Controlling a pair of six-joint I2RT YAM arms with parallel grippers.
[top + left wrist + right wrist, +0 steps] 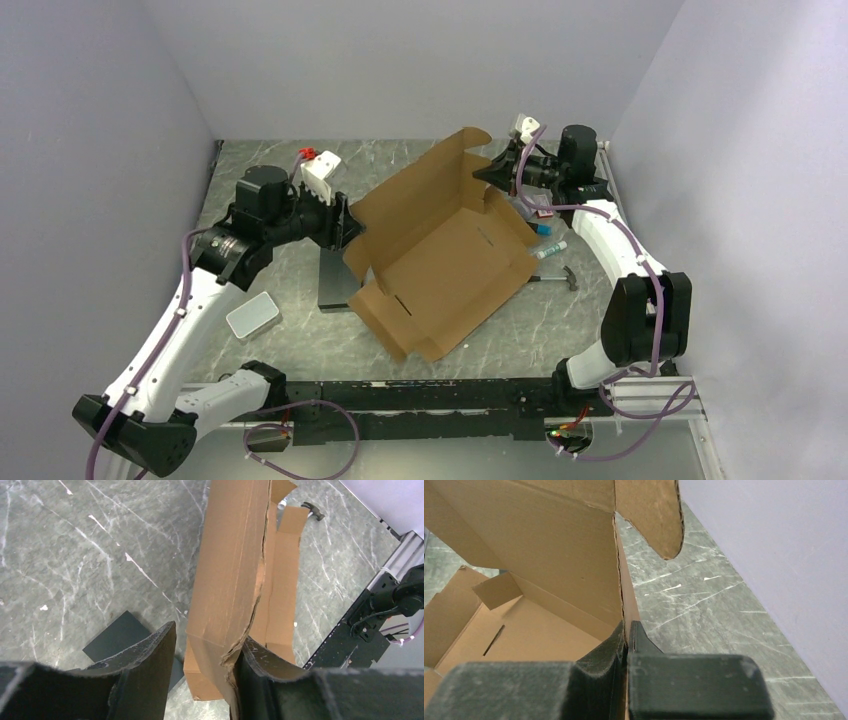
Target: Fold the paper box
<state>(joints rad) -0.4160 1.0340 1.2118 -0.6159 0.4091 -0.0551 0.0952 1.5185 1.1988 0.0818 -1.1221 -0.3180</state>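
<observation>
At mid-table the box [440, 250] is lying slantwise, half formed, its floor facing up and its lid panel rising toward the far wall. On its left edge the left gripper [345, 225] is straddling an upright side wall. In the wrist view its fingers [150, 660] are standing apart with the ragged cardboard edge running up between them; that edge is leaning against the finger on the right of that view and standing apart from the other one. So those jaws are open, with the wall merely resting on one side. Over at the far right corner the right gripper [490, 172] is pinching: its fingers [639, 640] are pressing together on the thin edge of a raised wall, with a rounded flap sticking up just beyond. A black block [335, 285] is lying partly covered by the box's left corner, and a grey tin [252, 316] is sitting well apart, beside the left arm. A hammer [565, 280] is lying on the table [300, 345] near the box's right side.
</observation>
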